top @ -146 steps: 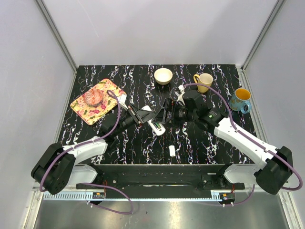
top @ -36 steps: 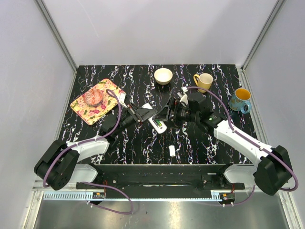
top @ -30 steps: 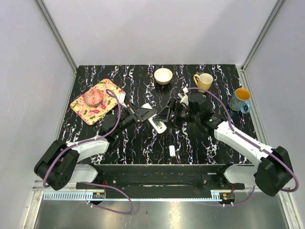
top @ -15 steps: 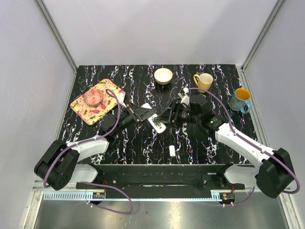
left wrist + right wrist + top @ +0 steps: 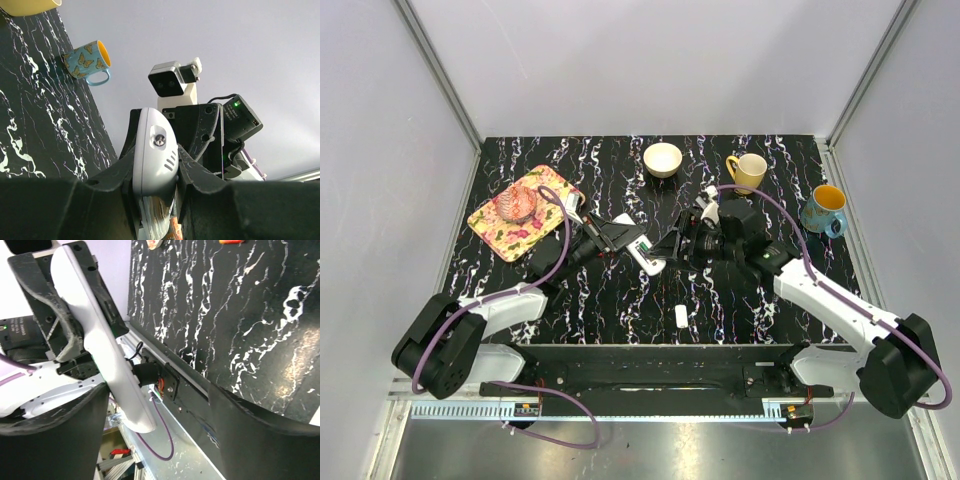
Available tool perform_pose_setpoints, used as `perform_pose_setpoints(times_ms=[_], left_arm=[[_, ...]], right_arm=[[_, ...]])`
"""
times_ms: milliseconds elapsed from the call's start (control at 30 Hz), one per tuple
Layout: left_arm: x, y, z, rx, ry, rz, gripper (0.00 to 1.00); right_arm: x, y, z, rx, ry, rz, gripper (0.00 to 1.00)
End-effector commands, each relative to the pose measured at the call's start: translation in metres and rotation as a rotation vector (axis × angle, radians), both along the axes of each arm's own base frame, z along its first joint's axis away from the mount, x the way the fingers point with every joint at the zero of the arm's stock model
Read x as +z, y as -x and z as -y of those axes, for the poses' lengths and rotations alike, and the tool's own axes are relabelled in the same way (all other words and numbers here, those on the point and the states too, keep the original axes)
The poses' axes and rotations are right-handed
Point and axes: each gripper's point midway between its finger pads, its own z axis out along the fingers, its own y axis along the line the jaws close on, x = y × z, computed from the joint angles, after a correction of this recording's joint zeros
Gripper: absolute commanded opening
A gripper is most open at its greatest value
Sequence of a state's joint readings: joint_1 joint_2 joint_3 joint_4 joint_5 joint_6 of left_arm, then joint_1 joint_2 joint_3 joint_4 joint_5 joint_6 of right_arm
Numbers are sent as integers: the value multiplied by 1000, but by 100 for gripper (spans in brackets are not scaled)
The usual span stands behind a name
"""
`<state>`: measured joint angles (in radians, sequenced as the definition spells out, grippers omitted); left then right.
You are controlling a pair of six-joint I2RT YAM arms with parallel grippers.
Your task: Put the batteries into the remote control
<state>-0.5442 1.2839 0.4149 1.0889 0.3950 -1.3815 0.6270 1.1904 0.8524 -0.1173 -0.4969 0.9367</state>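
The white remote control [image 5: 644, 251] is held off the table, clamped between the black fingers of my left gripper [image 5: 630, 243]. In the left wrist view the remote [image 5: 154, 150] stands upright between the shut jaws of the left gripper [image 5: 156, 172]. A green patch shows on the remote's upper face in the top view; I cannot make out separate batteries. My right gripper [image 5: 673, 244] faces the remote's end from the right, jaws wide open. In the right wrist view the remote [image 5: 100, 347] slants down between the spread fingers of the right gripper [image 5: 160, 435], touching neither.
A small white lozenge piece [image 5: 681, 316] lies near the front edge. A cream bowl [image 5: 663, 158], a yellow mug [image 5: 749, 171] and a blue butterfly mug [image 5: 823, 208] stand at the back right. A floral tray [image 5: 502, 228] sits at the left. A tiny red piece [image 5: 230, 241] lies on the table.
My left gripper has raised the remote and drawn it slightly back and left. The right gripper has pulled a little to the right, staying open.
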Motion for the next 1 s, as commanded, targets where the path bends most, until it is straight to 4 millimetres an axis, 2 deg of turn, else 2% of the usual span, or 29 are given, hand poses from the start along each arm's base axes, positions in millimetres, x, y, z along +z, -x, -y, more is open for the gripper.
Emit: perform_pose_setpoints(times_ms=[0, 33, 133, 333, 467, 633, 733, 900, 967], left_arm=[[48, 3, -7, 19, 84, 139, 0], [44, 3, -6, 22, 76, 129, 0], [37, 3, -6, 20, 66, 116, 0], [38, 5, -5, 10, 69, 116, 0], [33, 6, -3, -1, 55, 110, 0], [37, 7, -1, -9, 62, 120, 0], [42, 9, 0, -19, 69, 130, 0], [50, 14, 1, -47, 88, 146, 0], [52, 15, 1, -52, 90, 149, 0]], right_arm=[[9, -9, 12, -59, 66, 40, 88], [21, -12, 12, -67, 55, 71, 88], [33, -16, 12, -69, 54, 103, 88], [34, -16, 6, -40, 44, 108, 88], [43, -20, 2, -42, 10, 122, 88], [34, -27, -4, -37, 29, 98, 87], [28, -28, -7, -23, 33, 91, 81], [19, -28, -9, -4, 45, 79, 66], [16, -28, -9, 3, 51, 75, 64]])
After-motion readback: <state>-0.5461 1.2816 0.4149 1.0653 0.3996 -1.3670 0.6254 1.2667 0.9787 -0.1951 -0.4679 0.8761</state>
